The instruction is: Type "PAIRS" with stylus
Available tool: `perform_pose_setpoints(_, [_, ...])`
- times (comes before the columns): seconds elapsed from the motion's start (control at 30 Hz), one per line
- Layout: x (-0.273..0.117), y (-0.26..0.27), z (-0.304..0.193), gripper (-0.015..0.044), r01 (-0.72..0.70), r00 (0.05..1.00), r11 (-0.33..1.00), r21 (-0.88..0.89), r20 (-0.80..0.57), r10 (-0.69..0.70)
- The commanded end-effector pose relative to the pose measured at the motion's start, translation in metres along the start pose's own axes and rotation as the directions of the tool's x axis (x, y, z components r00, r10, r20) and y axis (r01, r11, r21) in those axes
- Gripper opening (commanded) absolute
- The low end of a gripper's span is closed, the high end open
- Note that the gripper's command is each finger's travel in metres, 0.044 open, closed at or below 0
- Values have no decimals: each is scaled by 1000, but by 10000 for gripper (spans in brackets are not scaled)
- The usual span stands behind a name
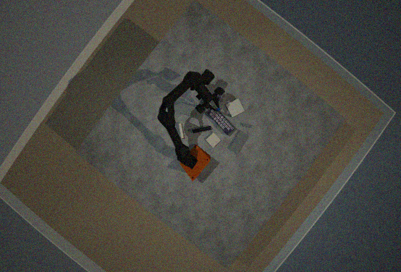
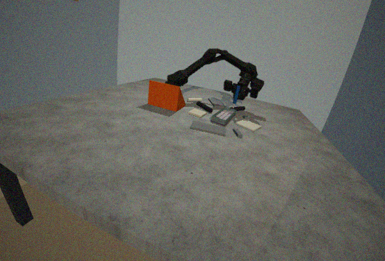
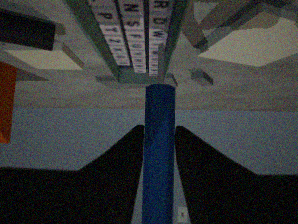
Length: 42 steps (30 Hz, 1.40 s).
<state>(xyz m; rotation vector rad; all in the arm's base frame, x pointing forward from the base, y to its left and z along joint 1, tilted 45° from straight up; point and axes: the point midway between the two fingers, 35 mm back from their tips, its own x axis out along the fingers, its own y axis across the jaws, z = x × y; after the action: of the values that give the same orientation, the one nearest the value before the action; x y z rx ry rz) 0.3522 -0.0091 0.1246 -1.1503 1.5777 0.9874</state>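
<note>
The keyboard (image 1: 221, 121) (image 2: 224, 116) lies on the desk with rows of light keys in a dark frame. In the wrist view its lettered keys (image 3: 134, 31) run away from me, with P, N, S, R, D and W readable. My gripper (image 3: 159, 132) is shut on the blue stylus (image 1: 218, 109) (image 2: 236, 94) (image 3: 160, 155), one dark finger on each side. In the exterior view the stylus stands nearly upright, its lower end near the keyboard's far end. The frames do not show whether it touches a key, and the keys near it are partly hidden.
Cream pads lie on both sides of the keyboard, a larger one (image 1: 235, 108) (image 2: 249, 125) and a smaller one (image 1: 213, 139) (image 2: 197, 112). A black bar (image 1: 201, 129) (image 2: 204, 107) and a white rod (image 1: 181, 130) (image 2: 194, 99) lie nearby. An orange wedge (image 1: 200, 160) (image 2: 163, 96) stands by the arm's base.
</note>
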Motion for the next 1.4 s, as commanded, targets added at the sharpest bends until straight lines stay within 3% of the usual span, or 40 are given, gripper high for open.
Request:
perform_pose_setpoints(0.0, [-7, 1, -7, 81, 10, 1000, 1000, -2, 0, -10])
perform_pose_setpoints(0.23, [-4, 0, -5, 65, 6, 1000, 1000, 4, 2, -6])
perform_pose_setpoints(0.33, [-3, 1, -6, 0, 6, 1000, 1000, 3, 2, -6])
perform_pose_setpoints(0.73, [13, 19, -21, 0, 9, 1000, 1000, -2, -2, -9])
perform_pose_setpoints(1.1, [23, 20, -4, 0, 8, 1000, 1000, -2, -1, -8])
perform_pose_setpoints(1.2, [24, 19, -2, 79, 9, 1000, 1000, -2, -1, -9])
perform_pose_setpoints(1.37, [25, 19, 0, 81, 9, 1000, 1000, -2, -1, -9])
